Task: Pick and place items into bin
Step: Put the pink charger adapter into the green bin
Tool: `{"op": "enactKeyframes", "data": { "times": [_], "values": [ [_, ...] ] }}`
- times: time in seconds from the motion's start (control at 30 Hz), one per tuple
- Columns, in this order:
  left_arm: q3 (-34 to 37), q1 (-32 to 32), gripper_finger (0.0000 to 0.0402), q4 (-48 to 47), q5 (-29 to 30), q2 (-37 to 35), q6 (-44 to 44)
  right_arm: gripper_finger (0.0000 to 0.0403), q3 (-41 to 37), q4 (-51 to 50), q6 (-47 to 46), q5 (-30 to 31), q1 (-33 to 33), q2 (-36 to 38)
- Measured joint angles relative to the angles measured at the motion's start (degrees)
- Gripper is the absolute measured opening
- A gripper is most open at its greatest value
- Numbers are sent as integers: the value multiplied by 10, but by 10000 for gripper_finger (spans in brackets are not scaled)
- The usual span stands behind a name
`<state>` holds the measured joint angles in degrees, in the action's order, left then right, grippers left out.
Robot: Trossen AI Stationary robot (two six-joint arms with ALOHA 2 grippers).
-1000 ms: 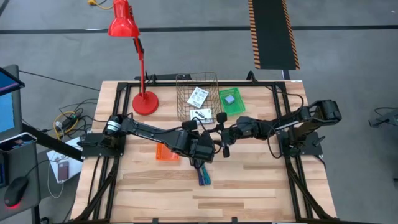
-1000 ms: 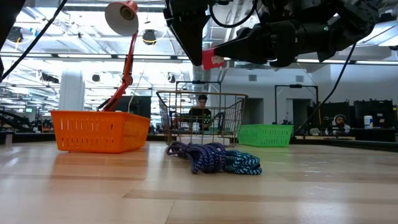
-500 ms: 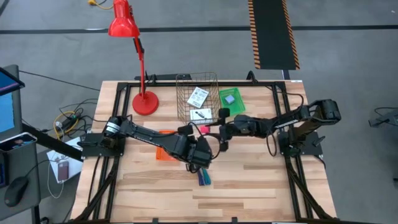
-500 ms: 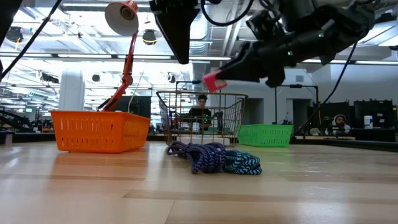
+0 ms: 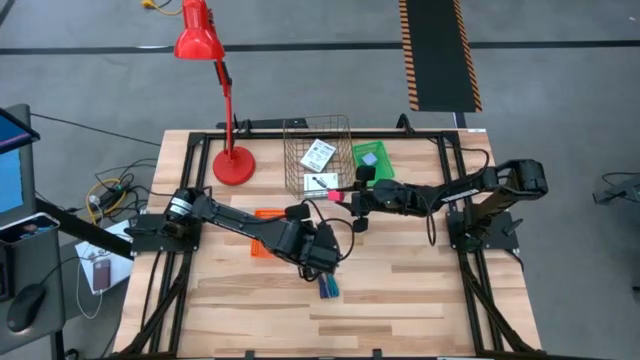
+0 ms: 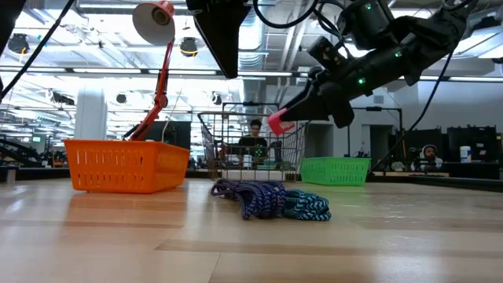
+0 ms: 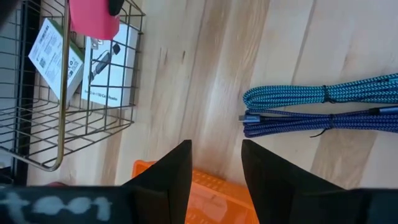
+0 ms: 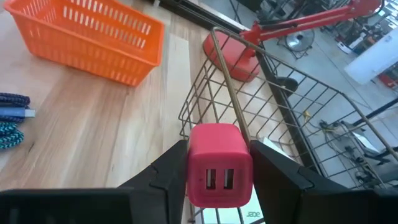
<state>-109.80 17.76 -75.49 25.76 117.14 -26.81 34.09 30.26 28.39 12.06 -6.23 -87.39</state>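
Note:
A pink cube with two slots, the tiny pink piece (image 8: 219, 163), is up in the air at the near right rim of the wire basket (image 5: 318, 160), with my right gripper (image 5: 345, 196) shut on it. Two white cards (image 5: 318, 155) lie in that basket. A bundle of blue and teal cables (image 5: 328, 287) lies on the table. My left gripper (image 7: 214, 168) hangs open above the table between the orange basket (image 7: 199, 183) and the cables (image 7: 323, 112), touching nothing. My right gripper pinches the pink piece by two opposite sides (image 8: 190, 163) between its two fingers (image 8: 166, 177). The slotted face looks back at the wrist. The fingers come from the table's right, slanting down toward the wire basket. The piece (image 6: 280, 122) is lifted clear, level with the basket's rim.
An orange basket (image 6: 126, 163) stands left of the wire basket (image 6: 251, 149), and a green bin (image 5: 372, 160) stands to the wire basket's right. A red desk lamp (image 5: 232, 165) has its base at the far left. Bare wood lies toward the near edge.
My right gripper has carried the pink piece toward the far edge and the wire basket, tipping its fingers downward, so the piece now sits lower, at the basket's rim. My left gripper has drifted a little toward the table's left edge.

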Motion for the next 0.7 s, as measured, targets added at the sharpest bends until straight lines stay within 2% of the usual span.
{"op": "enactKeyframes", "data": {
  "times": [0.7],
  "values": [
    [0, 1, 130, 3, 1, 0, -5, 138, 0, 2, 0, 8, 71, 0]
  ]
}}
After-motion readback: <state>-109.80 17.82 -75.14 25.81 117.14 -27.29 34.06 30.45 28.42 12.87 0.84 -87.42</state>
